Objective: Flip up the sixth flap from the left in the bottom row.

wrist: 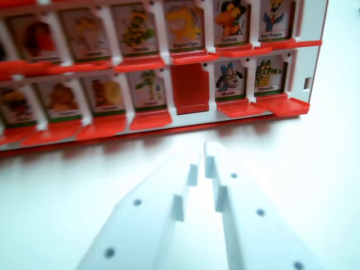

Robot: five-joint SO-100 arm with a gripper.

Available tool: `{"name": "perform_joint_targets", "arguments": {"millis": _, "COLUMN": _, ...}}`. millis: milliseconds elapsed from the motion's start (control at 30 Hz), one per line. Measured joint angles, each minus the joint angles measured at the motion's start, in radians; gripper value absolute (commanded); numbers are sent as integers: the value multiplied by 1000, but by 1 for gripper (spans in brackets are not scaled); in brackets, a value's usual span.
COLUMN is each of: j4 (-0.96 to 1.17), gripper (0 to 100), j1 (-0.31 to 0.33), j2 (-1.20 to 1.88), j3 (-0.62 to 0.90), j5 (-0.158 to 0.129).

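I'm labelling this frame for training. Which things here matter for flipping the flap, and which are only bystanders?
Job:
- plain red flap, bottom row, standing upright
- gripper, jaws nearly together, in front of the board
- game board

Bystanders:
- Mouton card
- Crocodile card
- other picture cards, top row

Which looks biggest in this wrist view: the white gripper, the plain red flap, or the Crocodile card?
1. The gripper looks largest, though nearness to the camera inflates it.
2. The plain red flap.
3. The Crocodile card, slightly smaller than the flap.
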Motion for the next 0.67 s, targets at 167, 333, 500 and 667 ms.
{"name": "perform_joint_targets", "arguments": {"millis": 167, "j4": 258, "gripper": 0, "j1": -2, "j2": 383, "j3": 92, "j5": 0}}
{"name": "perform_joint_targets", "arguments": {"millis": 333, "j4": 546, "gripper": 0, "j1": -26, "j2": 729, "j3": 98, "j5": 12}}
{"name": "perform_joint_targets", "arguments": {"millis": 500, "j4": 765, "gripper": 0, "j1": -26, "j2": 950, "j3": 98, "j5": 14}}
{"name": "perform_joint_targets", "arguments": {"millis": 667, "j4": 897, "gripper": 0, "j1": -58, "j2": 1088, "j3": 98, "j5": 14}}
